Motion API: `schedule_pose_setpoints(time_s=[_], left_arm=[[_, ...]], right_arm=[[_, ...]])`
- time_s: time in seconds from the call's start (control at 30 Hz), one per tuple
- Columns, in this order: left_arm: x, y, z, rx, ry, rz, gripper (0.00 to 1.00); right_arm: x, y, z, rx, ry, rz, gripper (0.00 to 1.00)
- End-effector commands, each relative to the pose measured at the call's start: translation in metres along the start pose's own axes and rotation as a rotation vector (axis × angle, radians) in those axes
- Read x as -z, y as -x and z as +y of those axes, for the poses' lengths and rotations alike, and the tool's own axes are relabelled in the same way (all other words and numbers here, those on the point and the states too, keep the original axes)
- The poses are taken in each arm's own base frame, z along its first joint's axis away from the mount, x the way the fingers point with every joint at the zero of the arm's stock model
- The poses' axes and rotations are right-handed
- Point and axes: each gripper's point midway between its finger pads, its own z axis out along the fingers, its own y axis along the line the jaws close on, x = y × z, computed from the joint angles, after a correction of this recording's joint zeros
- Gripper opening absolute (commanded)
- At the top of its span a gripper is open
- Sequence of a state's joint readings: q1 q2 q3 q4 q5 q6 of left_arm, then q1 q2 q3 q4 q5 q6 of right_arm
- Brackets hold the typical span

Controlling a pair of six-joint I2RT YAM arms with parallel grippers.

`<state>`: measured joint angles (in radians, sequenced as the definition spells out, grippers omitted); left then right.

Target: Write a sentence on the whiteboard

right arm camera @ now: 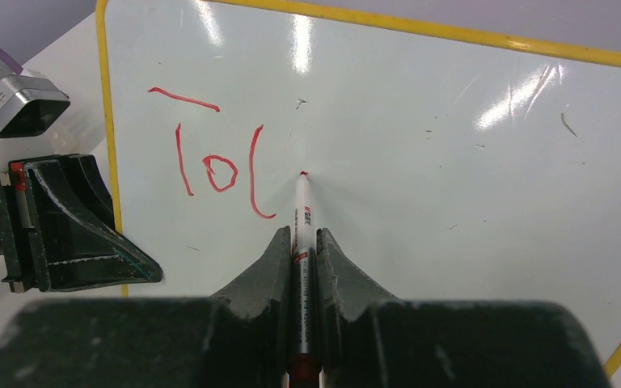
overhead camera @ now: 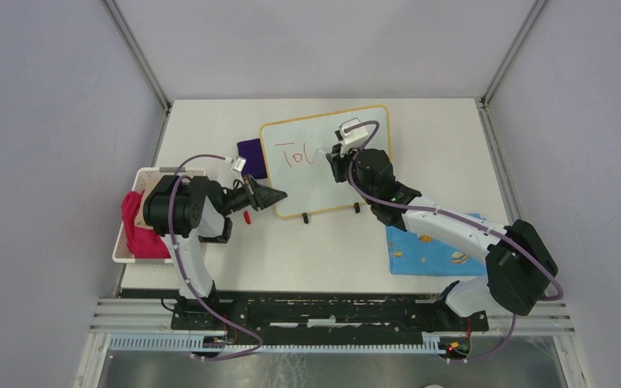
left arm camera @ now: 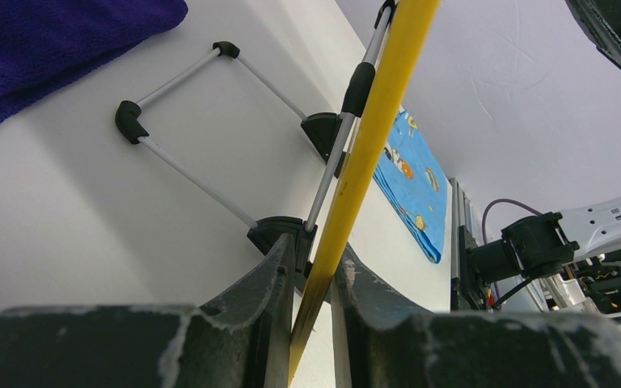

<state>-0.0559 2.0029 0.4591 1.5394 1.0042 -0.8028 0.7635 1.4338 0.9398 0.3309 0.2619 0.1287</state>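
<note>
The whiteboard point(overhead camera: 323, 190) with a yellow frame stands tilted at the table's middle back. Red marker strokes reading "To" plus a curved stroke, the sentence point(overhead camera: 297, 155), sit at its upper left; they also show in the right wrist view point(right arm camera: 210, 166). My right gripper point(right arm camera: 299, 236) is shut on a white marker point(right arm camera: 302, 212) whose red tip touches the board point(right arm camera: 453, 162) just right of the last stroke. My left gripper point(left arm camera: 314, 267) is shut on the board's yellow frame edge point(left arm camera: 372, 121) at its lower left corner point(overhead camera: 279, 196).
A white basket point(overhead camera: 121, 242) with a pink cloth stands at the left edge. A purple cloth point(overhead camera: 251, 158) lies behind the board's left side. A blue patterned cloth point(overhead camera: 437, 246) lies under the right arm. A small red cap point(overhead camera: 247, 217) lies near the left gripper.
</note>
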Motion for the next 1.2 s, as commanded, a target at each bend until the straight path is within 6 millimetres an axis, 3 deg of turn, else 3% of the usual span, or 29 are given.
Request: schedule_pose_setpoints(time_s=[0.0, 0.63, 0.93, 1.17], left_arm=[[-0.002, 0.020, -0.001, -0.088, -0.013, -0.091, 0.02], [-0.001, 0.019, -0.002, -0.086, -0.012, -0.090, 0.02], [-0.002, 0.020, -0.001, -0.086, -0.012, -0.091, 0.02], [-0.002, 0.019, -0.001, -0.085, -0.014, -0.089, 0.02]], right_arm=[[-0.006, 0.025, 0.004, -0.006, 0.016, -0.056, 0.00], [0.007, -0.012, 0.004, -0.004, 0.041, 0.019, 0.00], [0.010, 0.002, -0.011, 0.009, -0.025, -0.008, 0.00], [0.003, 0.019, -0.010, 0.011, -0.023, -0.031, 0.00]])
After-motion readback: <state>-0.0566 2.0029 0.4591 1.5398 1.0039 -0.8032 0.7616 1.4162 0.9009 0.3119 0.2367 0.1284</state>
